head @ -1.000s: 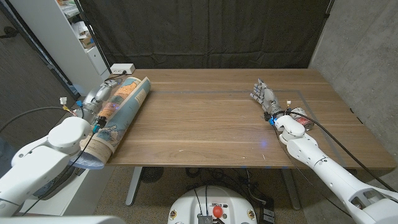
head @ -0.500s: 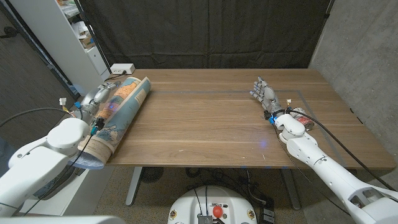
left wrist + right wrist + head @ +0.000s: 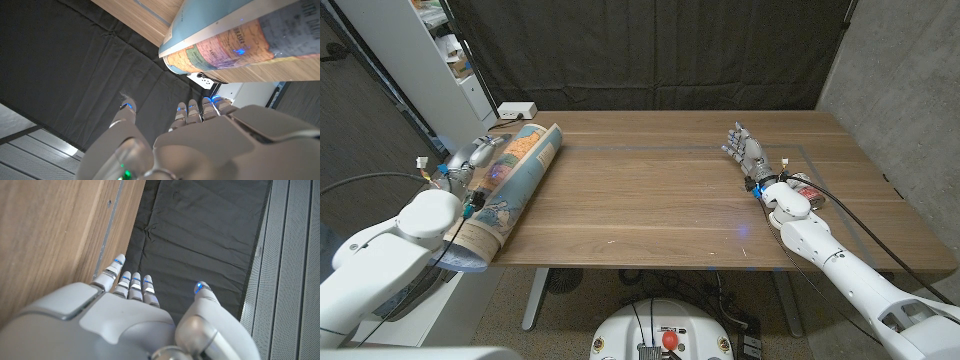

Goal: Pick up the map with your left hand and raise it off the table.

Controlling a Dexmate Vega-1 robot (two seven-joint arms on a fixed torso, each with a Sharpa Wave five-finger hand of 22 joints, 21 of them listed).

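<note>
step: reach for map | left hand fingers apart, holding nothing, just left of roll | tip: wrap mid-roll, lift level | right hand fingers apart, idle

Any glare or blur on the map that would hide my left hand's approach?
Head view: even light, map sharp, left hand clear beside it. Left wrist view: map sharp, a small blue light spot on its print; the left hand close up, slightly soft.

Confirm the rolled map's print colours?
Orange, yellow and pale blue on the map; left wrist view shows it best.
</note>
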